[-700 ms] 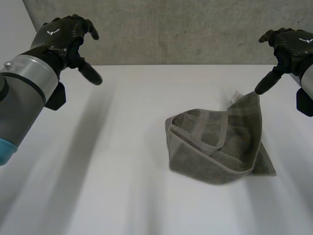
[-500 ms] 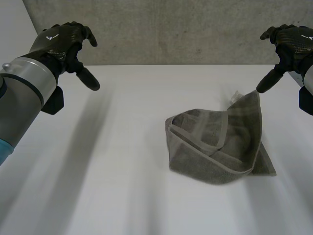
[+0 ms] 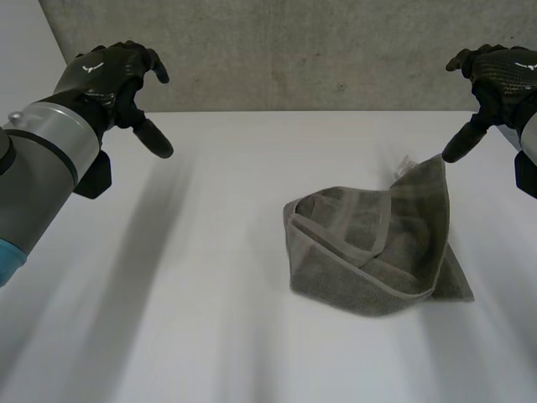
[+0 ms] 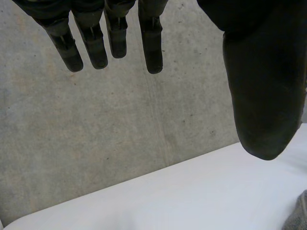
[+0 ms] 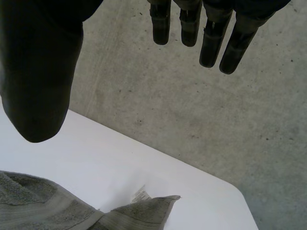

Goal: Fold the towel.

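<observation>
Black left hand (image 3: pixel 111 77), upper left of your frame, fingers spread and empty, barely drifted since a moment ago; grey towel (image 3: pixel 373 256), rumpled right of centre on white table (image 3: pixel 193 277), unmoved; right hand (image 3: pixel 501 74), upper right, likewise open and empty, so you likely have no fold under way.

Black left robot hand (image 3: pixel 109 71) and right robot hand (image 3: pixel 502 74) bear white marks.

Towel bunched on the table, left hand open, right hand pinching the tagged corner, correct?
No: the right hand is open too and holds nothing. The right wrist view shows it clear of the towel, whose tagged corner lies free on the table. The rest stands.
</observation>
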`<control>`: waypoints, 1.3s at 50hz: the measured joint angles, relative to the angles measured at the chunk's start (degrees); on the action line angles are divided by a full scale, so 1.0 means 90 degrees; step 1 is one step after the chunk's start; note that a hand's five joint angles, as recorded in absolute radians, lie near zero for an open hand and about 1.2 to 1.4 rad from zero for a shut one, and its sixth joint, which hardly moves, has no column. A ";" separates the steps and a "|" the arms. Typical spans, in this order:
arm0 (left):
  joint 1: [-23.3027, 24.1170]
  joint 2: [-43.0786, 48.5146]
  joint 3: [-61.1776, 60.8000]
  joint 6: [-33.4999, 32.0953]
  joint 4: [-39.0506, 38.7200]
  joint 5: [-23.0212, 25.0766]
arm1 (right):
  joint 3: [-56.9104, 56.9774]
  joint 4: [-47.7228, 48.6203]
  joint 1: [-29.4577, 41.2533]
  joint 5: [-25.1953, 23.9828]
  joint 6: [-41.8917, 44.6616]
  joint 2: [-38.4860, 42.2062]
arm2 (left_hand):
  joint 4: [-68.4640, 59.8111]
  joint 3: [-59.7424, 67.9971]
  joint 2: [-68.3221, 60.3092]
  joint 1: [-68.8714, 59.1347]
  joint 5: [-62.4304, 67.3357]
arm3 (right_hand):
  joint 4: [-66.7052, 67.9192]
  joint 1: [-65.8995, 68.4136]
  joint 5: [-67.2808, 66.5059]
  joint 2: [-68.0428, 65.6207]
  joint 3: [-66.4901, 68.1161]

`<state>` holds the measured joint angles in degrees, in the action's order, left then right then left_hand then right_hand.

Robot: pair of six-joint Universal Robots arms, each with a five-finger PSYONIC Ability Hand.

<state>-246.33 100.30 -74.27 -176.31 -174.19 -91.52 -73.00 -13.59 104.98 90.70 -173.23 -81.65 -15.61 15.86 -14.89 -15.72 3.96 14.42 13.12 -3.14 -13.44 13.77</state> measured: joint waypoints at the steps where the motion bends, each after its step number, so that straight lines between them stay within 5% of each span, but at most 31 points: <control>1: 0.0003 0.0004 -0.0012 -0.0004 -0.0008 0.0009 | 0.0004 -0.0002 -0.0004 -0.0009 0.0045 0.0000 | 0.0000 0.0000 0.0000 0.0000 0.0001 | 0.0000 0.0000 0.0001 0.0000 0.0000; 6: 0.0056 0.0073 -0.0133 -0.0046 -0.0117 0.0249 | -0.0016 -0.0071 -0.0053 -0.0195 0.0984 0.0003 | 0.0000 0.0000 0.0000 0.0000 0.0003 | 0.0000 0.0000 0.0000 0.0000 0.0000; 13: 0.0328 0.0588 -0.0443 -0.0357 -0.0309 0.1612 | -0.0530 -0.0437 -0.0214 -0.0676 0.3221 0.0014 | 0.0000 0.0000 -0.0001 0.0000 0.0001 | 0.0000 0.0000 0.0000 0.0000 0.0000; 23: 0.0993 0.1565 -0.0708 -0.1790 -0.0349 0.2926 | -0.1794 -0.0300 -0.0922 -0.1529 0.3973 0.0473 | -0.0348 0.0333 -0.0465 -0.0374 0.0630 | 0.0000 0.0000 0.0000 0.0000 -0.0001; 33: 0.1568 0.2441 -0.0819 -0.2690 -0.0674 0.2911 | -0.2481 0.0529 -0.1491 -0.2128 0.4124 0.1243 | -0.0653 0.0664 -0.0778 -0.0721 0.0947 | 0.0257 0.0443 -0.0434 -0.0389 0.0322; 43: 0.1679 0.2757 -0.0619 -0.2629 -0.1368 0.2727 | -0.2743 0.1588 -0.1648 -0.2120 0.4213 0.1955 | -0.0653 0.0664 -0.0785 -0.0735 0.0959 | 0.0812 0.0919 -0.1053 -0.0868 0.0867; 65: 0.1682 0.3366 -0.0059 -0.2579 -0.1731 0.2199 | -0.2878 0.1720 -0.1638 -0.2109 0.4198 0.2008 | -0.1182 0.1164 -0.1268 -0.1229 0.1430 | 0.0812 0.1024 -0.1056 -0.0868 0.0867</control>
<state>-231.20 130.60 -74.80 -199.52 -189.78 -71.73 -98.89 1.90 90.24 71.72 -135.44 -63.58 -26.24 26.34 -26.30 -26.79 16.83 21.73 22.33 -12.64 -21.25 21.58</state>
